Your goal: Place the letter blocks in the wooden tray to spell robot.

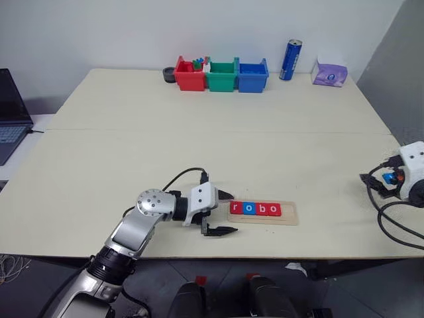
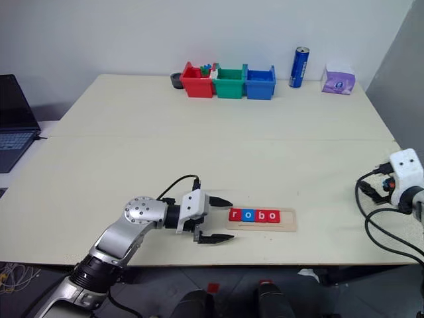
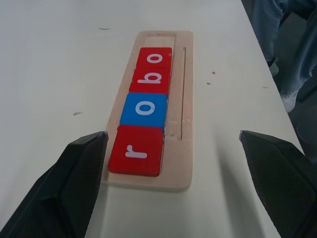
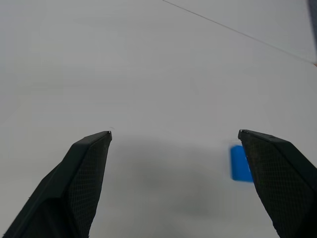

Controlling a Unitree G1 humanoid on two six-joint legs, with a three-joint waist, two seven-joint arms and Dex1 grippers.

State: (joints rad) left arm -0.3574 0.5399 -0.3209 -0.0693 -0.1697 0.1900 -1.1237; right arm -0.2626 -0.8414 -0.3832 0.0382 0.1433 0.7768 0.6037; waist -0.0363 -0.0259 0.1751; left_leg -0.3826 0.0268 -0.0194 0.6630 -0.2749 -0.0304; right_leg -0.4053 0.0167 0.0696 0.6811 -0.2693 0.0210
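Wooden tray [image 1: 263,213]: lower centre of the head view, flat on the pale surface [image 1: 199,146]. Holds four letter blocks [image 1: 255,209] in a row reading r, o, b, o; red, blue, red, red.

Fifth block, blue [image 4: 240,163]: on the surface beside one right finger, in the wrist view.

Left gripper [image 1: 222,212]: fingers apart, empty, at the tray's "r" end.

Right gripper [image 4: 173,136]: fingers apart, empty.
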